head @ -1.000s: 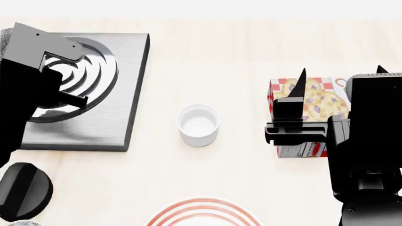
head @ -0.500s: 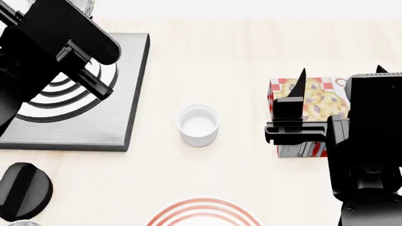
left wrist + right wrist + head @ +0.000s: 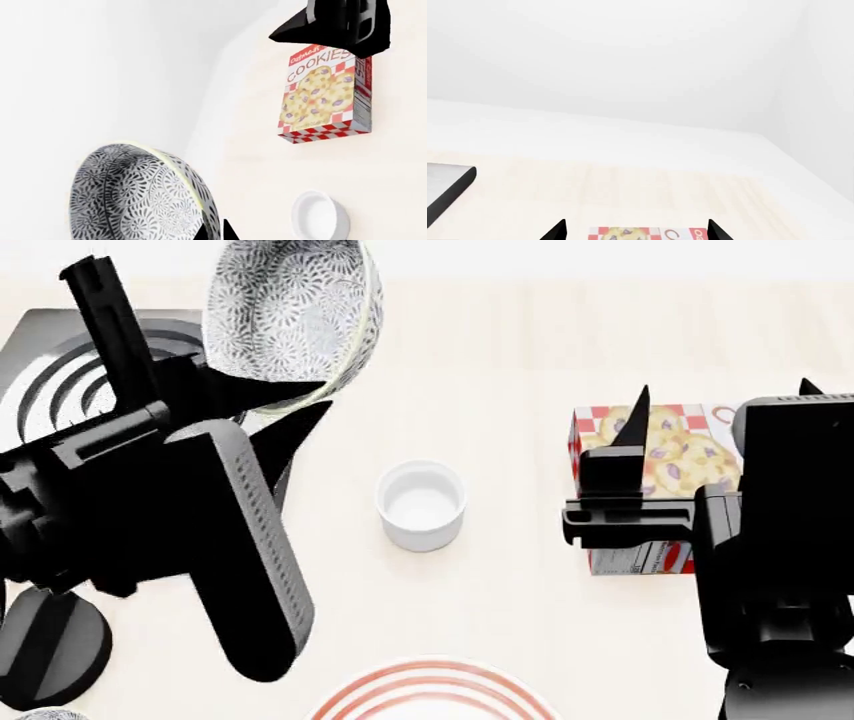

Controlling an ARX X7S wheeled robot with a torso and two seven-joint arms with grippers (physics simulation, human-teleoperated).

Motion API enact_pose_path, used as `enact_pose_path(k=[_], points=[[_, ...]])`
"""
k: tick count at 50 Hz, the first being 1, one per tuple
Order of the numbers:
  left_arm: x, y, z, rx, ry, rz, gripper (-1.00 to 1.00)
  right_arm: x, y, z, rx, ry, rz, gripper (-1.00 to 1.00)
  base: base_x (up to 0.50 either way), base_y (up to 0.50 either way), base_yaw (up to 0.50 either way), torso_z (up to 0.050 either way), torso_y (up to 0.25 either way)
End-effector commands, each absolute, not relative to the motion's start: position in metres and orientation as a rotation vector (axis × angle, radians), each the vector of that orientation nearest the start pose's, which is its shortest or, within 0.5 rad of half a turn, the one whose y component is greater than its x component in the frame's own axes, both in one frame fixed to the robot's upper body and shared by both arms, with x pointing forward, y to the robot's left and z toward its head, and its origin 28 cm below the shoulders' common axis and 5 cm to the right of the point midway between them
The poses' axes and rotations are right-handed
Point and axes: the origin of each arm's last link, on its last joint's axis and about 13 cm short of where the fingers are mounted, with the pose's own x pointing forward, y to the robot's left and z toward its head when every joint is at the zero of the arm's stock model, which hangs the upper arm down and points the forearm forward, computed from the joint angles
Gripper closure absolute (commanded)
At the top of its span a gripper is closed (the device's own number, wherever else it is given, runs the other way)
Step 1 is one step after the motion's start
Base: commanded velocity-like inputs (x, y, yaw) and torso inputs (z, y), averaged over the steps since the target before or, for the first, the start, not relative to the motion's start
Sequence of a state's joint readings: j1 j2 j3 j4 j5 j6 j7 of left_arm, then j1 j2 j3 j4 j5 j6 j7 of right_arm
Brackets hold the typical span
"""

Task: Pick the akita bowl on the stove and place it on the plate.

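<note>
the left gripper (image 3: 287, 405) is clenched on the rim of the akita bowl (image 3: 287, 315), which sits tilted at the upper left of the head view, its patterned inside facing the camera, over the right edge of the stove (image 3: 54, 360). in the left wrist view the same bowl (image 3: 137, 195) fills the lower left, with the tips of the 2 fingers (image 3: 230, 232) showing just beside its rim at the bottom edge.

the plate (image 3: 434, 695) shows only as red rings at the bottom centre of the head view, well apart from the bowl. a small white cup (image 3: 422, 505) stands on the table (image 3: 507, 360) at mid frame, between bowl and plate. a cookie box (image 3: 674, 465) lies at the right, partly under the right gripper (image 3: 721, 405); its 2 fingers stand apart with nothing between them, so it is released. a round black knob (image 3: 47, 645) sits at the lower left.
</note>
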State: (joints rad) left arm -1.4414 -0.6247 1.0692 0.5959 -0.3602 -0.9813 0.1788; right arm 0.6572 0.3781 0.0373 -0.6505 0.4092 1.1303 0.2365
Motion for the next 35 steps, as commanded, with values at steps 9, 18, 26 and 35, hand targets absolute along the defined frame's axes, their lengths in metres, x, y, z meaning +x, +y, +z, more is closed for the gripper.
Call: enact_pose_path(k=[9,18,26,35], points=[[0.230,0.172,0.298,1.270,-0.345,-0.912,1.00,0.254,-0.152,0.232,-0.116,-0.170,-0.092,-1.00,0.00,0.00,0.00,0.000,0.000],[0.224,0.168,0.281,1.342,-0.308,-0.996,1.00,0.254,-0.152,0.231,-0.117,-0.170,-0.091,-1.00,0.00,0.00,0.00,0.000,0.000],[0.220,0.164,0.273,1.392,-0.294,-1.058,1.00,0.255,-0.153,0.231,-0.115,-0.170,-0.091,-1.00,0.00,0.00,0.00,0.000,0.000],[0.217,0.153,0.268,1.451,-0.289,-1.121,1.00,0.254,-0.152,0.232,-0.114,-0.170,-0.090,-1.00,0.00,0.00,0.00,0.000,0.001]])
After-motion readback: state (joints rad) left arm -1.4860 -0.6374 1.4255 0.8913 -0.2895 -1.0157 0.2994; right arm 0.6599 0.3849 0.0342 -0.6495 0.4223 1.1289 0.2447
